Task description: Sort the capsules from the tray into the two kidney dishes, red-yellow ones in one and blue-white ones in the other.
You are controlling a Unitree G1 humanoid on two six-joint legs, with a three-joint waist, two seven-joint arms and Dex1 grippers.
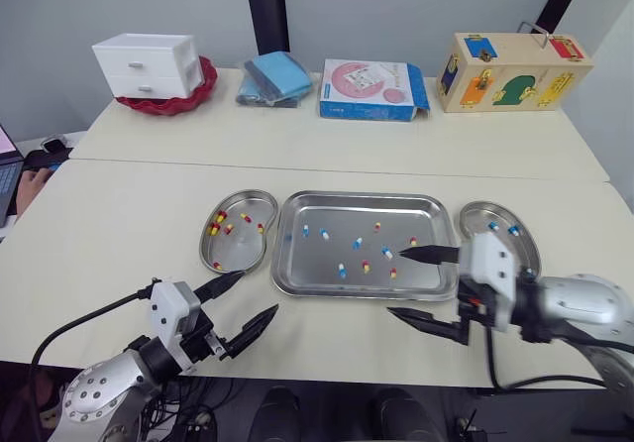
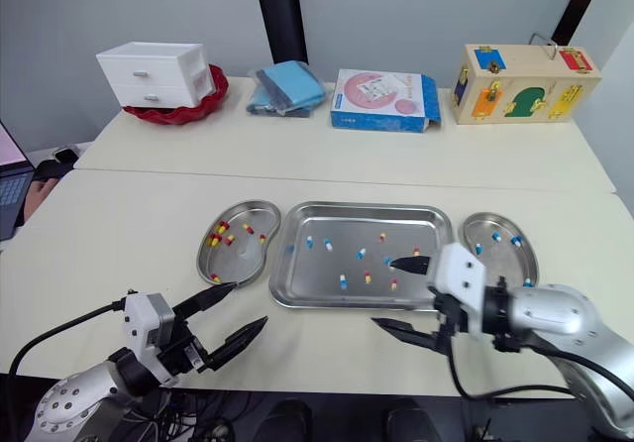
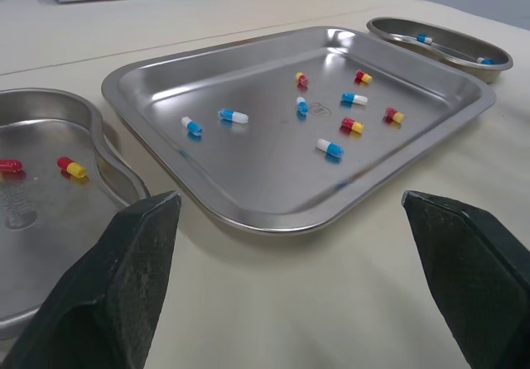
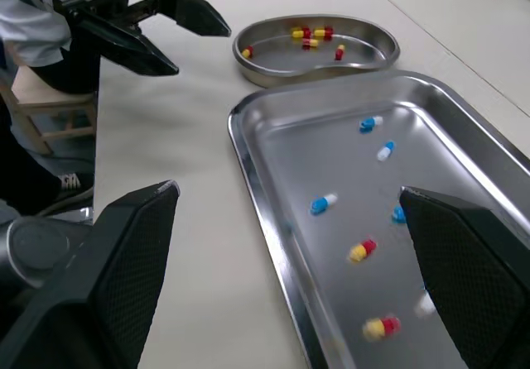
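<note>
Pale surface [image 1: 149,214] carried the tray [image 1: 347,214], capsules [image 1: 366,266] scattered inside. My right end effector [image 1: 396,283], released wide, straddled the tray's rim at 5 o'clock, the capsules just beyond at its 10 o'clock. My left end effector [image 1: 256,293], likewise spread, hovered at 6 o'clock of the left kidney dish [image 1: 243,254].

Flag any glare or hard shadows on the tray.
Left eye view: even light, tray floor shows soft bright patches, nothing blown out. Left wrist view: bright reflection on the tray floor, small soft shadows under the capsules. Right wrist view: bright streak along the tray's rim.
</note>
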